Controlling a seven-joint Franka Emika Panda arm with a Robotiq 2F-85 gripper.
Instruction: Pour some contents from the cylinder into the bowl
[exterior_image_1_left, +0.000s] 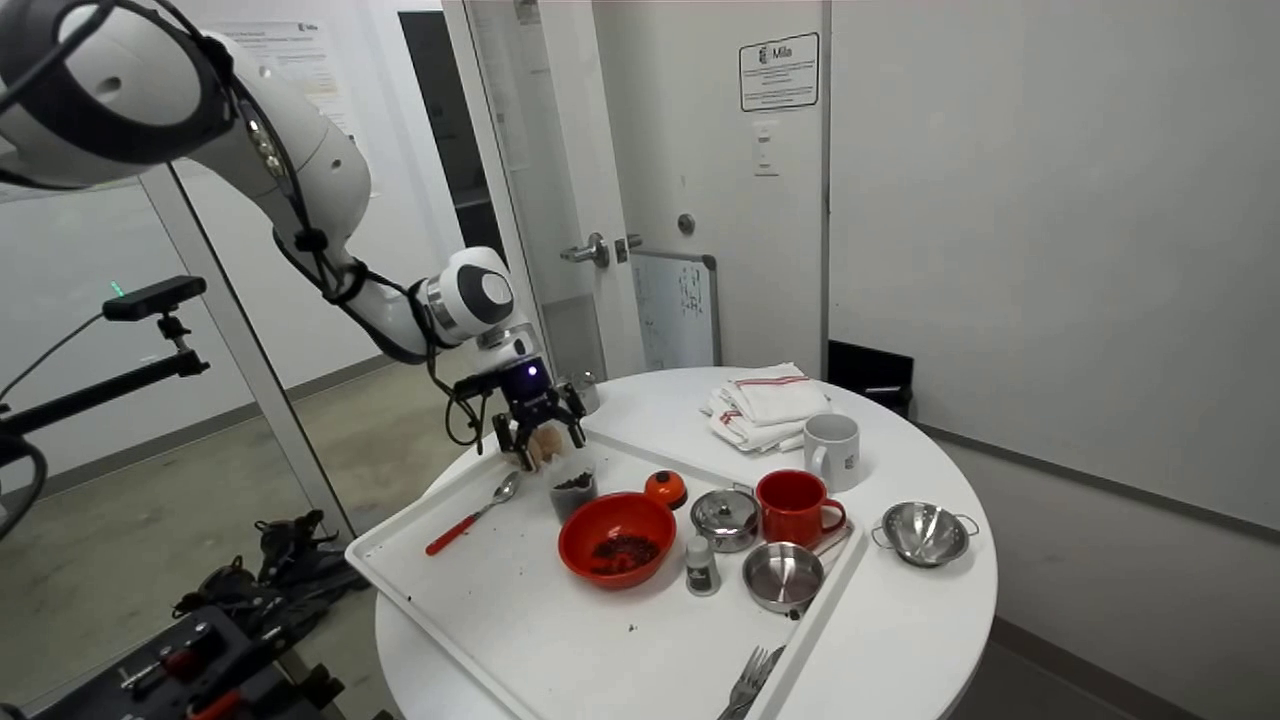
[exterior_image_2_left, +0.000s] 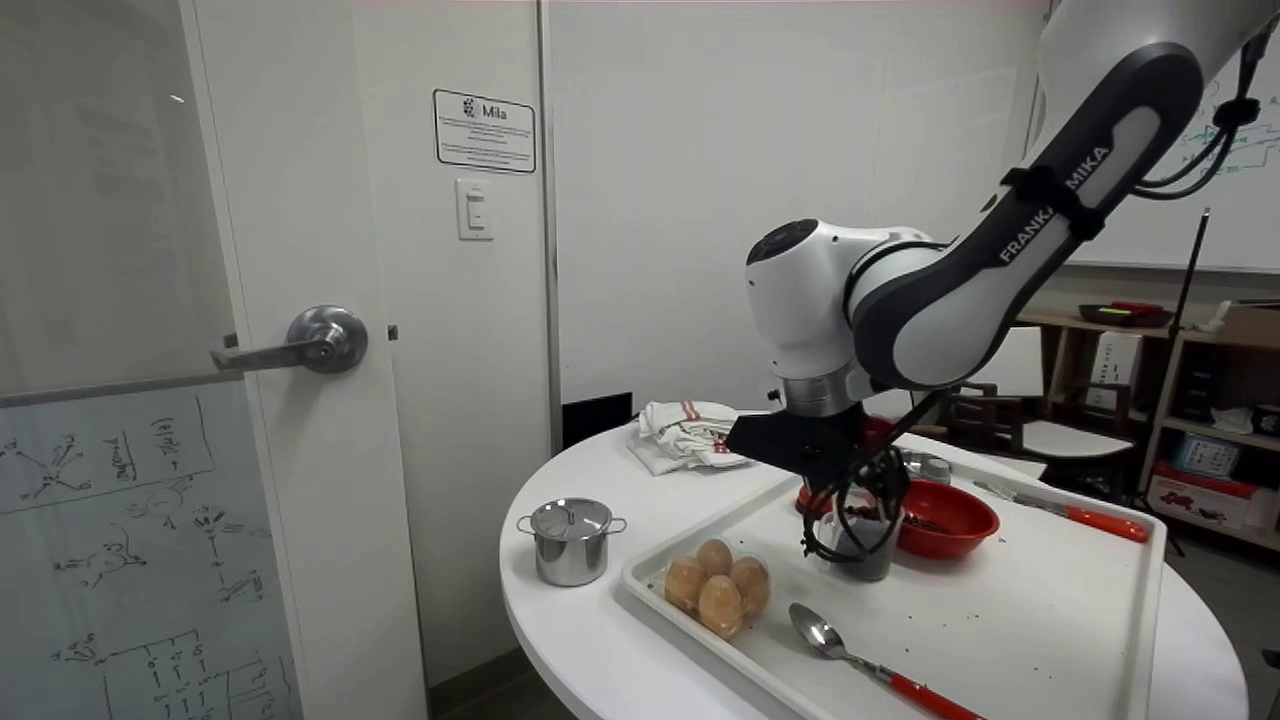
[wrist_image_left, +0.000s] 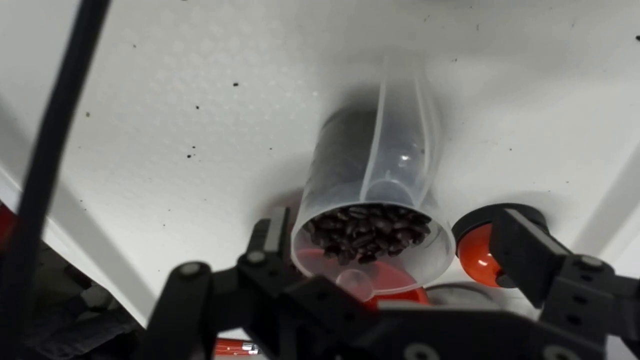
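holding dark beans (wrist_image_left: 367, 230): upright cylinder (wrist_image_left: 342, 160) | holding dark bits (exterior_image_1_left: 625, 555): red bowl (exterior_image_1_left: 612, 513) | fingers (wrist_image_left: 520, 255): spread apart

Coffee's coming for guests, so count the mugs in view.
2: the red mug stands on the tray, near a corner, and the white mug stands beside the towels. Others may be hidden from the cameras.

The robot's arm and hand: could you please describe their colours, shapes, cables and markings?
The arm is white with dark panels and rounded joints; pale letters read "FRANK" and "MIKA", a black strap between. Black cables run along it. The hand is black, with two jointed fingers bearing paler strips and round pins. A small violet light glows above them.
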